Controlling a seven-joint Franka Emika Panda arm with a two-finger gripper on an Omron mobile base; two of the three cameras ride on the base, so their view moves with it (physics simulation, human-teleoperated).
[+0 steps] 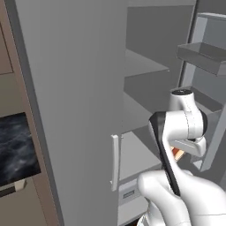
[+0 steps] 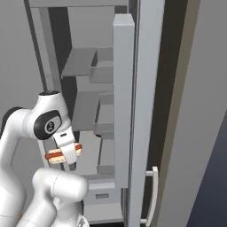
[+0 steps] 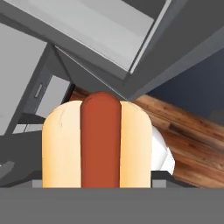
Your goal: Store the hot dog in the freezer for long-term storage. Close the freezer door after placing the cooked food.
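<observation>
- Closest to the hand camera sits the hot dog (image 3: 97, 142), its tan bun end-on with the red sausage running along the top.
- From the right base view the hot dog (image 2: 54, 154) lies level, clamped in the pincer (image 2: 70, 156), whose fingers are closed on its sides.
- It hangs in the air in front of the open freezer (image 2: 84, 102), near the lower shelves and above the drawers, touching no shelf.
- In the left base view a bit of the bun shows orange behind the white forearm, at the pincer (image 1: 178, 154).
- Grey shelves of the freezer (image 1: 145, 79) step upward behind the arm.
- At the right of that compartment, the freezer door (image 2: 124, 97) stands swung wide, edge-on, with grey bins inside.
- Wooden floor (image 3: 183, 127) shows beyond the bun in the hand view.
</observation>
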